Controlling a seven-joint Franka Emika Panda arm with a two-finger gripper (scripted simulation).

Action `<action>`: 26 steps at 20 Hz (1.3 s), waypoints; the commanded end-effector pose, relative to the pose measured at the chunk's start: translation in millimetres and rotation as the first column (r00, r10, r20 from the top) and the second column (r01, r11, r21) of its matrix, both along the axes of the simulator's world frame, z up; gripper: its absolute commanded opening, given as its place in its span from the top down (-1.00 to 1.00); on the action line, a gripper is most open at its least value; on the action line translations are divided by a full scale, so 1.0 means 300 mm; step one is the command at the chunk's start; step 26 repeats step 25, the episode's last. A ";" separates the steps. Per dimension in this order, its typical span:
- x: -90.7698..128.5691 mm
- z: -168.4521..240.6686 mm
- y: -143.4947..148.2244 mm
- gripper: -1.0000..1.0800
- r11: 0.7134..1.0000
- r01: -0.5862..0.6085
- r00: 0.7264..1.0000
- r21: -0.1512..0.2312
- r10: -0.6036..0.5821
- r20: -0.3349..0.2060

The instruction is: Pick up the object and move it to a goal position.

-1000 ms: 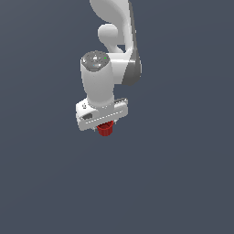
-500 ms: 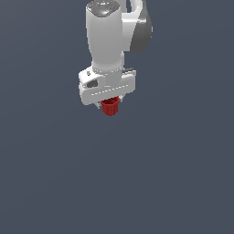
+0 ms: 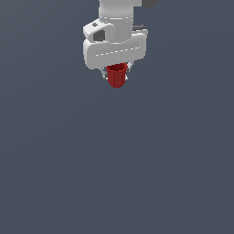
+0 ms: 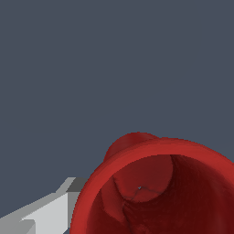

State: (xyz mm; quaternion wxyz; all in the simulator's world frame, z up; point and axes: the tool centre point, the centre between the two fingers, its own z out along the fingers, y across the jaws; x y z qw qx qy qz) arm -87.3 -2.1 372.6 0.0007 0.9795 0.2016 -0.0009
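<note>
The object, a small red ribbed cup (image 3: 117, 77), hangs upright under the white hand of the arm near the top of the exterior view. My gripper (image 3: 117, 73) is shut on the object, with its fingers mostly hidden behind the hand and the cup's rim. The wrist view looks straight down into the open mouth of the object (image 4: 160, 192), which fills the picture's lower part. One grey finger (image 4: 45, 215) shows beside its rim. The cup is held well above the plain floor.
Plain dark grey floor (image 3: 117, 173) fills both views. The arm's white wrist (image 3: 116, 13) runs out of the exterior view's top edge. No goal marker shows.
The arm with the cup has risen and come closer to the exterior camera. It now looks larger and sits higher in that view. The grip on the cup is unchanged.
</note>
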 end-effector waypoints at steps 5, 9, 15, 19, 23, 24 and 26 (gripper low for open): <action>-0.097 0.199 0.052 1.00 1.000 0.000 1.000 0.000 0.000 0.001; -0.138 0.292 0.076 1.00 1.000 0.000 1.000 0.001 0.000 0.001; -0.176 0.381 0.098 1.00 1.000 0.000 1.000 0.001 0.000 0.001; -0.185 0.407 0.105 1.00 1.000 0.000 1.000 0.001 0.000 0.001; -0.182 0.406 0.104 1.00 1.000 0.000 1.000 0.002 0.000 0.002; -0.180 0.404 0.103 1.00 1.000 0.000 1.000 0.002 0.000 0.002; -0.179 0.403 0.103 1.00 1.000 0.000 1.000 0.002 0.000 0.002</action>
